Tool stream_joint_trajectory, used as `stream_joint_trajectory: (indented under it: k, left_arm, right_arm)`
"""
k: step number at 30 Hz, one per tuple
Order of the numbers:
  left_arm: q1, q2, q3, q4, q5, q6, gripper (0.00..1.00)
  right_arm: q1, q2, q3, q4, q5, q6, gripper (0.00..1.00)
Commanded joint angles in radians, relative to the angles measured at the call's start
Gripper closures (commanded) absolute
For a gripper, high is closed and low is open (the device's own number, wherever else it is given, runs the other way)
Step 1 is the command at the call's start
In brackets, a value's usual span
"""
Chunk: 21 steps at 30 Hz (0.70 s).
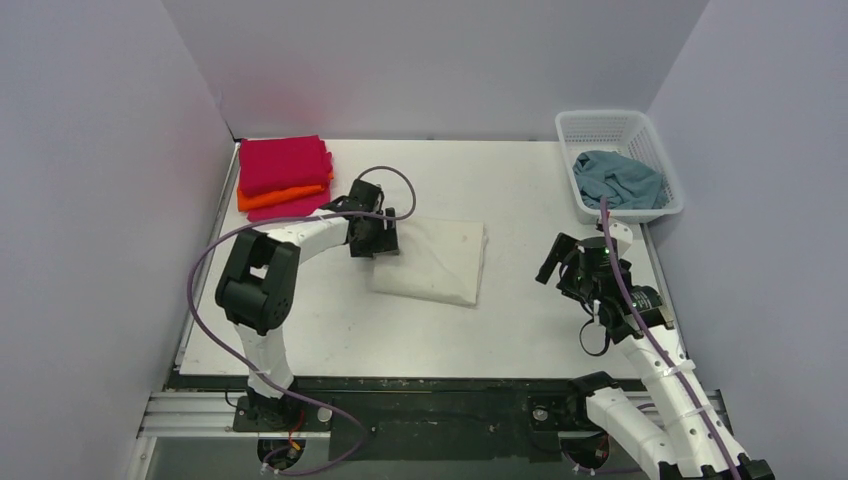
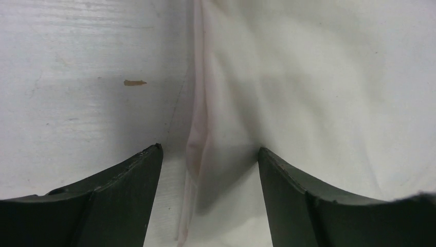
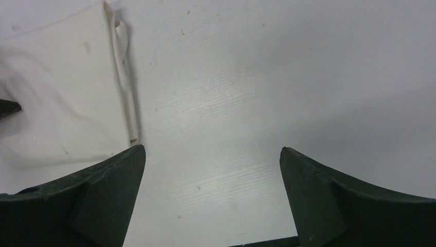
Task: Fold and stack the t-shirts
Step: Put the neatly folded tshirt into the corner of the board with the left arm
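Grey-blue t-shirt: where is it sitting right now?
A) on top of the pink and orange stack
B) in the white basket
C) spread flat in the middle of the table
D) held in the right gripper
B: the grey-blue t-shirt lies crumpled inside the white mesh basket at the table's far right corner.

Lit brightly and evenly from overhead in the top view: soft short shadows beside the folded cream cotton t-shirt (image 1: pixel 430 262), faint pink cast on the pale back wall (image 1: pixel 330 90) above the folded magenta-pink t-shirt (image 1: pixel 284 163). Sharp on the white wood-grain table (image 3: pixel 231 103) in both wrist views, soft and underexposed on the near black fingers (image 2: pixel 103 206). Grey shadow pooled inside the left gripper (image 2: pixel 208 154); dimmer toward the right wrist view's right edge.
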Motion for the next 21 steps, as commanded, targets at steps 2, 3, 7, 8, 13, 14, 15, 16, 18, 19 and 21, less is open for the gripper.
stream_joint_trajectory:
  k: [2, 3, 7, 8, 13, 14, 15, 16, 18, 19, 21]
  left_arm:
    - [-0.057, 0.065, 0.038, -0.024, -0.032, 0.007, 0.28]
    - [-0.065, 0.075, 0.042, -0.032, -0.061, 0.003, 0.31]
    - [-0.125, 0.122, 0.076, -0.092, -0.174, -0.028, 0.45]
    - [-0.147, 0.134, 0.087, -0.108, -0.198, -0.04, 0.54]
    - [-0.231, 0.265, 0.243, -0.282, -0.403, -0.117, 0.98]
    - [-0.245, 0.291, 0.286, -0.297, -0.434, -0.119, 1.0]
    - [-0.252, 0.299, 0.304, -0.317, -0.471, -0.115, 1.0]
    - [-0.252, 0.308, 0.344, -0.324, -0.492, -0.111, 1.0]
    - [-0.247, 0.308, 0.409, -0.337, -0.574, -0.071, 1.0]
    - [-0.24, 0.308, 0.437, -0.34, -0.634, -0.03, 1.0]
    - [-0.223, 0.31, 0.523, -0.351, -0.739, 0.042, 1.0]
  right_arm:
    - [-0.007, -0.004, -0.019, -0.04, 0.041, -0.033, 0.0]
    - [-0.008, -0.005, -0.02, -0.039, 0.049, -0.036, 0.0]
    - [-0.012, -0.006, -0.03, -0.041, 0.059, -0.043, 0.0]
    - [-0.013, -0.005, -0.031, -0.041, 0.06, -0.046, 0.0]
    - [-0.018, 0.017, -0.036, -0.034, 0.063, -0.059, 0.0]
    - [-0.018, 0.019, -0.035, -0.033, 0.064, -0.067, 0.0]
    - [-0.019, 0.022, -0.035, -0.031, 0.064, -0.072, 0.0]
    - [-0.02, 0.023, -0.034, -0.03, 0.065, -0.086, 0.0]
    - [-0.022, 0.026, -0.032, -0.02, 0.069, -0.106, 0.0]
    - [-0.023, 0.03, -0.031, -0.017, 0.069, -0.11, 0.0]
    - [-0.025, 0.036, -0.031, -0.005, 0.062, -0.12, 0.0]
